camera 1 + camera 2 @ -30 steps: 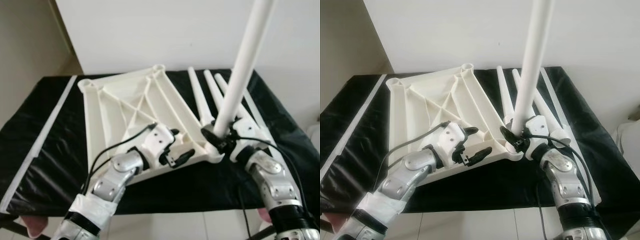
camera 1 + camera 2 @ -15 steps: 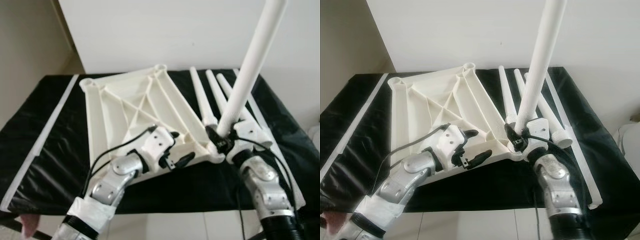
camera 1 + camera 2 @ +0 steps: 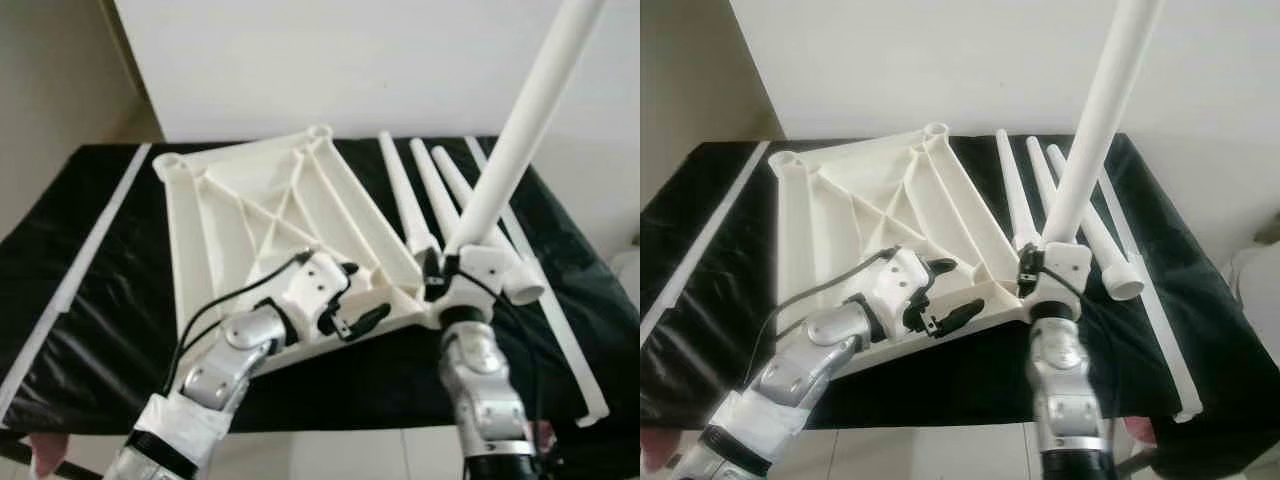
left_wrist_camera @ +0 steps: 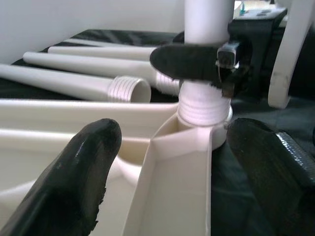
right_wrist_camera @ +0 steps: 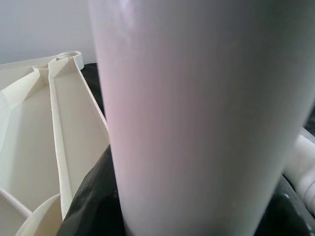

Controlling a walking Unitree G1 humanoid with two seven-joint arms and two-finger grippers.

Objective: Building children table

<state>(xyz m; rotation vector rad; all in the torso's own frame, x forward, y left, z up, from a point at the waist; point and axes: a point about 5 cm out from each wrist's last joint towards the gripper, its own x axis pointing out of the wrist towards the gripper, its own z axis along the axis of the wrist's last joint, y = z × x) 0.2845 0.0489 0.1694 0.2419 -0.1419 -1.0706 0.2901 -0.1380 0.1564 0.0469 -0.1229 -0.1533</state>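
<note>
Gripping the leg [image 3: 505, 160] low with our right gripper [image 3: 440, 275], we seat it in the tabletop [image 3: 270, 215] corner at 5 o'clock; stiff, light, slippery. Left gripper [image 3: 345, 300] gapes, bracing.

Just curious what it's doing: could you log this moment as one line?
right gripper: shut on table leg, at tabletop corner socket | left gripper: open on tabletop edge | spare legs: lying beside

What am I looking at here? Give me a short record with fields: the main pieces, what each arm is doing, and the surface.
Main piece: white tabletop, lying underside up
Leg being fitted: white leg, standing tilted, threaded end at the tabletop's near corner socket
Right gripper: jaws shut on the leg near its base
Left gripper: jaws open at the tabletop's near edge
Spare legs: lying beside the tabletop
Surface: black cover
</note>
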